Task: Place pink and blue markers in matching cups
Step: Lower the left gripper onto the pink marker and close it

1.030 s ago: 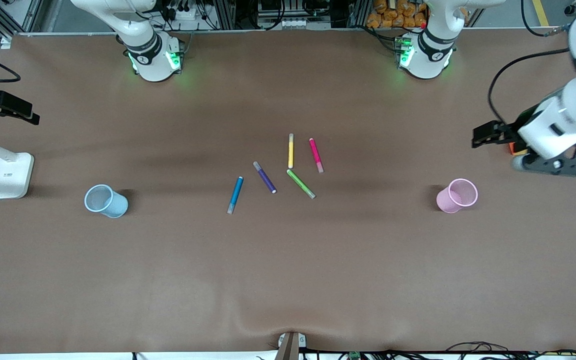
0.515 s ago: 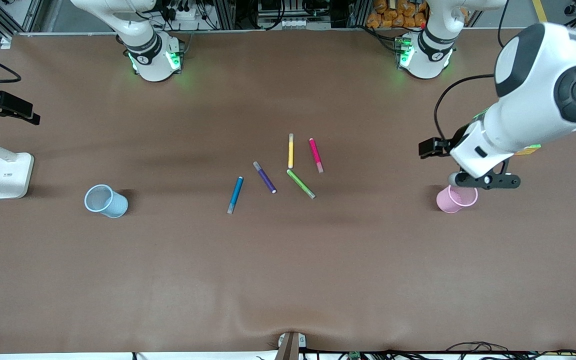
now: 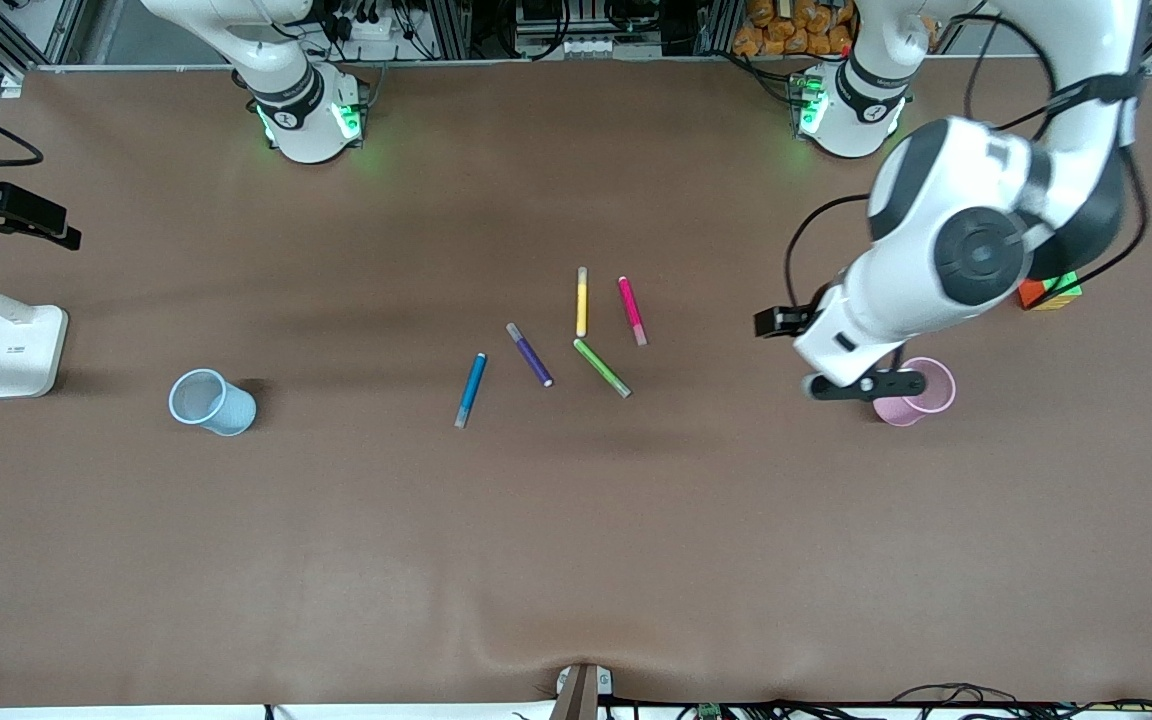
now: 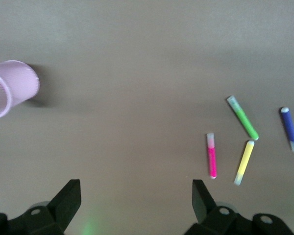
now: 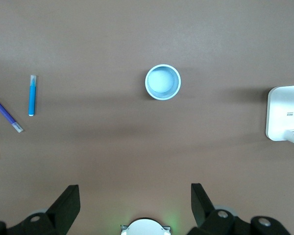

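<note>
The pink marker [image 3: 632,311] and the blue marker [image 3: 470,389] are lying flat on the tabletop [image 3: 576,560], between the blue cup [image 3: 211,401] and the pink cup [image 3: 916,392]. They are looking light, stiff and smooth — probably rolling easily, so gripping across mid-barrel seems best. The left gripper [image 4: 132,205] is hanging open beside the pink cup; the right gripper [image 5: 134,205] is waiting open, high over the blue cup's area.

Even overhead light, soft shadows
</note>
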